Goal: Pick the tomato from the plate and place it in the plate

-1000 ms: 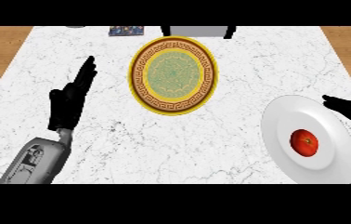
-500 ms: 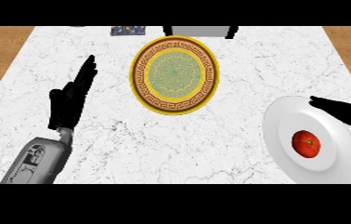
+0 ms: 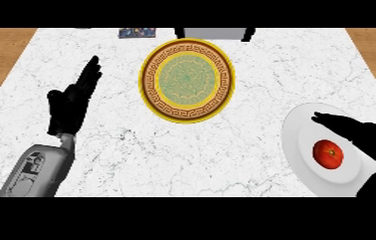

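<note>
A red tomato (image 3: pixel 328 154) lies on a white plate (image 3: pixel 303 134) at the counter's right edge. My right hand (image 3: pixel 356 131) reaches in from the right over that plate, fingers straight and open, just above and beside the tomato without holding it. A patterned plate (image 3: pixel 188 80) with a yellow and brown rim and a green centre sits at the counter's middle back, with nothing on it. My left hand (image 3: pixel 70 104) rests open at the left, fingers pointing up.
A small dark blue item (image 3: pixel 138 33) and a grey box-like object (image 3: pixel 213 33) stand along the counter's far edge. Wooden floor shows past both far corners.
My right hand has moved further in from the right edge over the white plate, toward the tomato. The left hand has shifted slightly, and both plates have stayed still.
</note>
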